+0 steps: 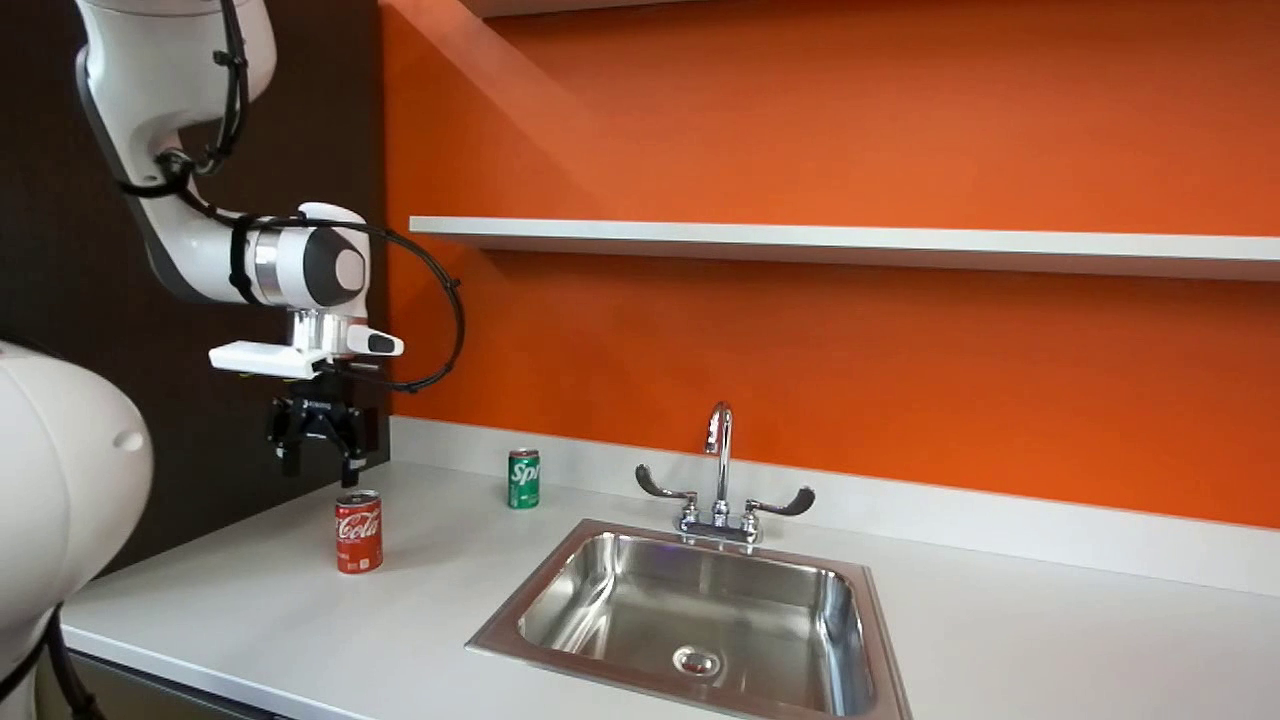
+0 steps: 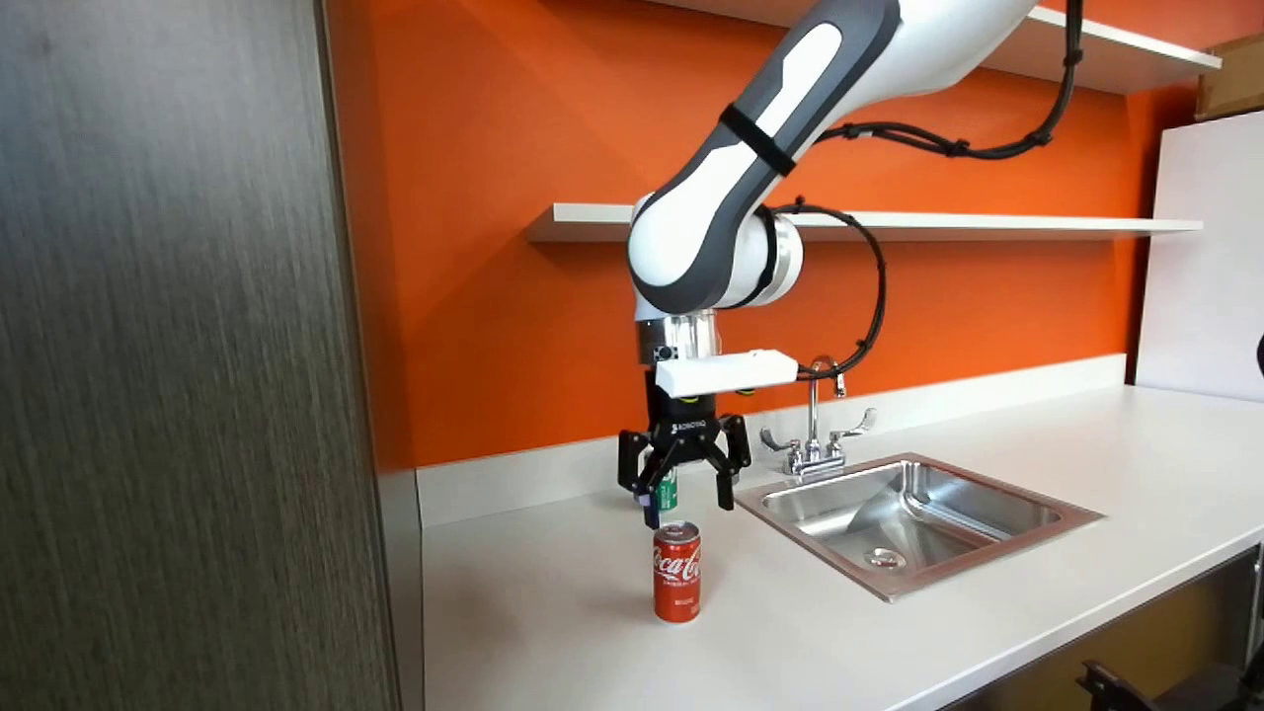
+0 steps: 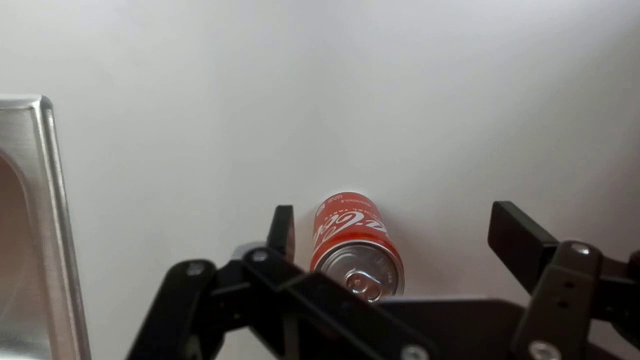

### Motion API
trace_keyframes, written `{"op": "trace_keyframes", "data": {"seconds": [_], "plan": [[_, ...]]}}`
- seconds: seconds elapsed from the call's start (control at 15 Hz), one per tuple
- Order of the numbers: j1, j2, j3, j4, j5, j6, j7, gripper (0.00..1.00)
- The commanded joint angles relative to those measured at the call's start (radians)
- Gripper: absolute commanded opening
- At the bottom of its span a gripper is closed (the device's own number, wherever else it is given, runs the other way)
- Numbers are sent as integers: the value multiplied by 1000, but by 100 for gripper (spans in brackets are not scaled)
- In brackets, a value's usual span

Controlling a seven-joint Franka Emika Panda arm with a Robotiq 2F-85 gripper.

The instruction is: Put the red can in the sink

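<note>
— What are the fingers (image 3: pixel 517 240) doing?

— They are hanging higher than the red can (image 3: pixel 352 235), well apart from each other, a bare gap between the tips. In the wrist view their black joints are covering part of the can's lid.

— And the red can?

— It is standing upright on the counter (image 1: pixel 280 630), outside the sink (image 1: pixel 540 580), its white script wrapping out of sight around the side.

— What else is hiding?

— The green can (image 2: pixel 668 492): standing beyond the red can, it is sitting partly behind the fingers in an exterior view. The sink, lying right of the red can in both exterior views, is showing only a corner in the wrist view and is running off the bottom edge of an exterior view.

— How are the surfaces looking?

— Around the red can, the counter is lying smooth and pale. Farther right of it, the rectangular sink is gleaming in steel, and the faucet (image 1: pixel 722 480) is arching in shiny chrome between two levers. Left of the red can, a dark panel (image 2: pixel 178 355) is showing fine streaky grain.
</note>
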Motion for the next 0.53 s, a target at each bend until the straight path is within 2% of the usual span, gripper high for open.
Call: {"op": "trace_keyframes", "data": {"seconds": [0.0, 0.47], "plan": [[26, 59, -33, 40, -5, 23, 1, 100], [29, 115, -68, 53, 3, 91, 2, 100]]}}
